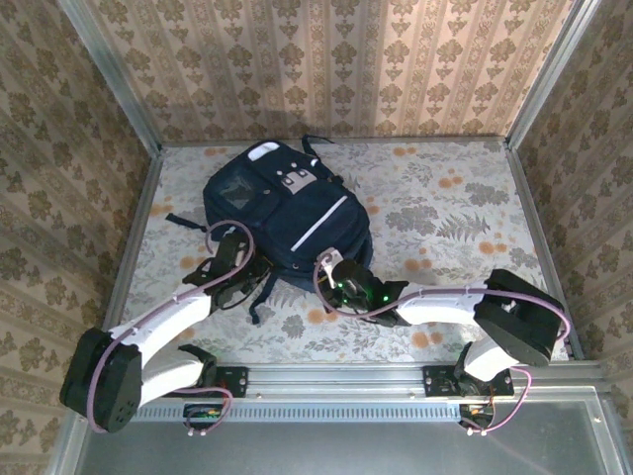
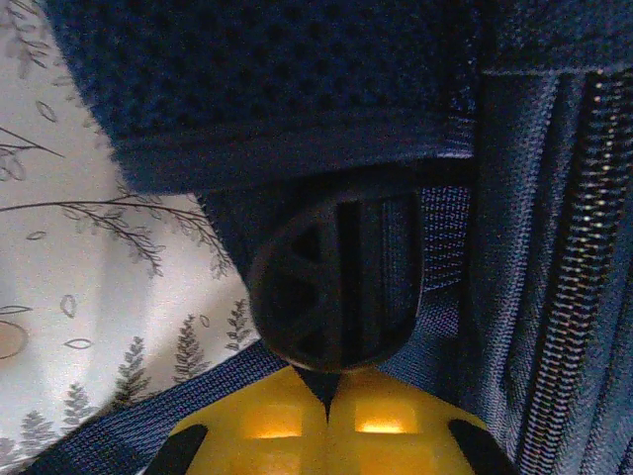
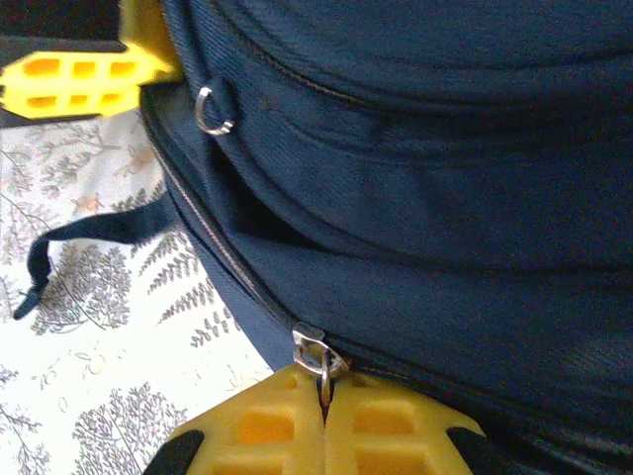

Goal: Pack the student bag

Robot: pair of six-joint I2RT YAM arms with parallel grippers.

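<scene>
Down on floral cloth [image 1: 445, 228], papered walls [image 1: 336, 69] around, right gripper [image 3: 324, 396] pinches student bag's [image 1: 287, 213] zipper-pull [image 3: 315, 351]; left gripper [image 2: 329, 391], seemingly webbing [image 2: 148, 421].

Robot test cell, dressed up like a home.
Wallpaper [image 1: 326, 59] panels sit in bare metal framing [image 1: 111, 77] around a table [image 1: 445, 198] with a flowered top. The left arm [image 1: 168, 322] and right arm [image 1: 445, 302] are bolted to a rail [image 1: 336, 378] at its near edge.

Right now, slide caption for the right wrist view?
Right hand pinching the silver metal zipper pull of the large dark navy fabric backpack on the floral-print table.
</scene>
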